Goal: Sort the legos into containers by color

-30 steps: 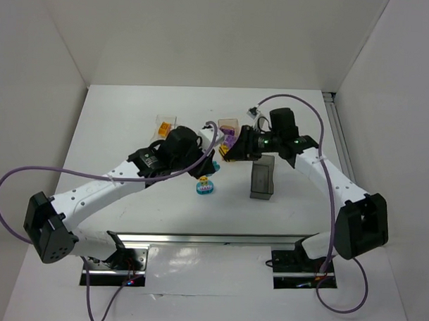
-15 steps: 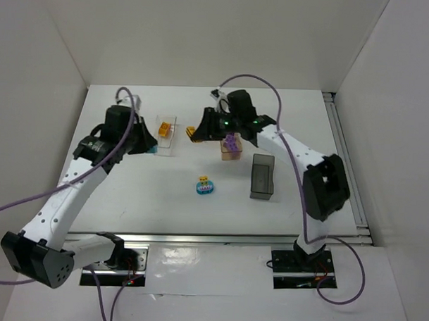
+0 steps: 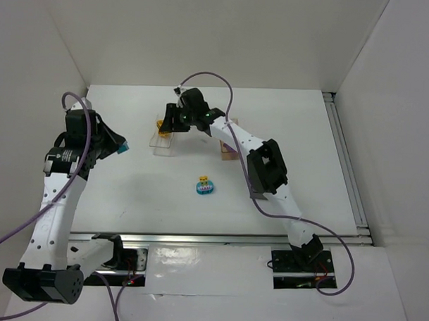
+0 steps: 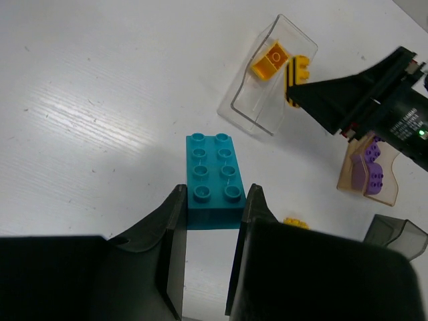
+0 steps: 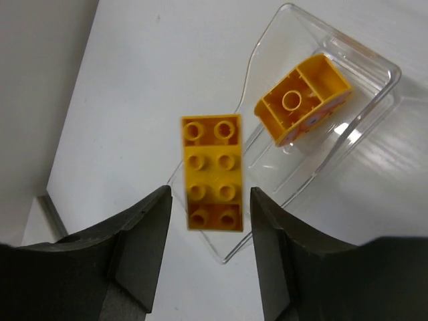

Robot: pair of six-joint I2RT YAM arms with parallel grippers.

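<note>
Nearest on the white worktop, a small teal-blue and yellow cluster of plastic bricks lies unsorted, apart from every bin. The dark smoky-grey plastic bin is mostly hidden under the right arm in the top view, and only a corner is caught by the left wrist camera. Out to the left, the left hand is closed tight on a teal-blue two-by-four plastic brick, pinched by its long sides. Farther back, the translucent orange-tan plastic bin is seen with purple bricks inside.

Farthest, the right hand is poised over the clear rectangular plastic bin, in which one yellow-orange brick already lies. Its jaws are parted slightly wider than the yellow-orange two-by-four brick between them. A sliver of gap shows on each side, so that brick seems released rather than gripped.

This drop is judged to be the step in hand. The brick is lined up over the bin's middle, not its near corner, so a bounce off the rim is hardly to be feared. The hand should be raised straight up, so that the light bin is not nudged. The teal-blue brick is best held back until the right arm is out of the way of the grey bin.
</note>
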